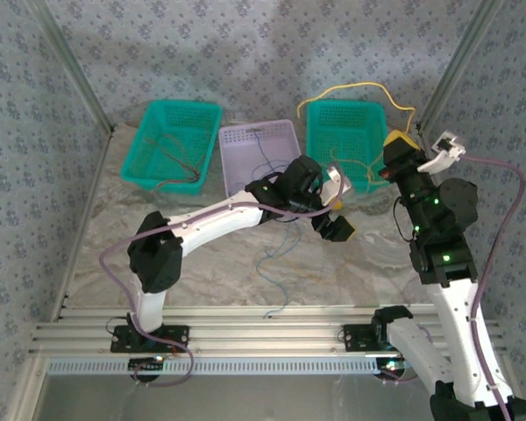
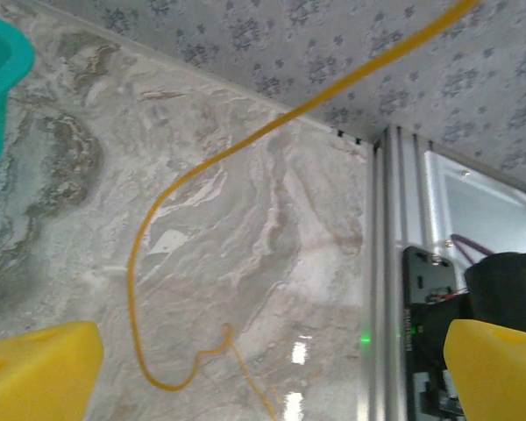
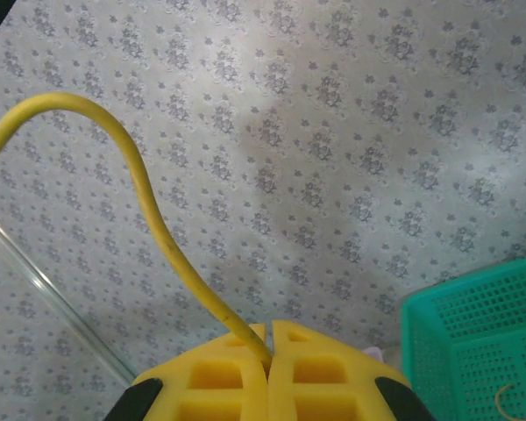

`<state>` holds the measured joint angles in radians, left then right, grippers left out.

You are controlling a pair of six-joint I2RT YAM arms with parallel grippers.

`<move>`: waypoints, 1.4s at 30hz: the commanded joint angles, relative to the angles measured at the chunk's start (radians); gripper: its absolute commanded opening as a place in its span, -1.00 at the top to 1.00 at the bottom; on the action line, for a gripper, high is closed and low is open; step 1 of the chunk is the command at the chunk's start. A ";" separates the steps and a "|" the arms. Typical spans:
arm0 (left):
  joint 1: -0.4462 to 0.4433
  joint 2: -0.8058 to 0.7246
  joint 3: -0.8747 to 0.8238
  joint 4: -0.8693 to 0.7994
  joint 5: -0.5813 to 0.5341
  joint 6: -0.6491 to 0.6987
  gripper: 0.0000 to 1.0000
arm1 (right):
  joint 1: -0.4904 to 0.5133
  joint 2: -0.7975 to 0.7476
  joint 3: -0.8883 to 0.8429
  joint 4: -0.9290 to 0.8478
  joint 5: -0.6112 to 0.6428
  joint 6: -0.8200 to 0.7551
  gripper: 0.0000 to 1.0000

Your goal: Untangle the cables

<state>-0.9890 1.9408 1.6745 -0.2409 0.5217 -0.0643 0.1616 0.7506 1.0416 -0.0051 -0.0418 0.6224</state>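
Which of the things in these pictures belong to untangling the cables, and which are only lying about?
Of the job: yellow cable, clamped in the shut right gripper; blue cable on the table; reddish cables in the left green basket; the open left gripper. Probably also the right green basket and lavender basket.

Not of the job: aluminium rails; patterned wall.

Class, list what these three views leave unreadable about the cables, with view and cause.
Right wrist view: the yellow cable, pinched in the shut right end effector, runs off the left edge; far end cut off.
Left wrist view: an orange-yellow strand leaves the top and bottom edges.
Top view: wires in the left green basket too thin to count; the left arm hides the blue wire's path.
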 commanded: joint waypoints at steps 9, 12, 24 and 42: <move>-0.018 0.100 0.035 0.054 -0.151 0.058 -0.99 | 0.000 -0.023 0.055 -0.017 -0.083 0.086 1.00; -0.004 0.114 0.040 0.087 -0.119 0.022 -0.68 | 0.000 -0.022 0.055 -0.007 -0.095 0.103 1.00; 0.029 -0.035 -0.075 0.134 -0.031 -0.059 1.00 | -0.004 0.012 0.054 0.008 0.000 0.022 1.00; 0.015 -0.668 -0.478 0.036 -0.156 -0.032 1.00 | -0.160 0.638 0.299 0.141 -0.058 -0.026 1.00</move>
<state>-0.9733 1.3228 1.2148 -0.1448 0.3981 -0.1268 0.0196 1.3140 1.2881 0.0944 -0.0685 0.5797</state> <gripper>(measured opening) 0.048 0.051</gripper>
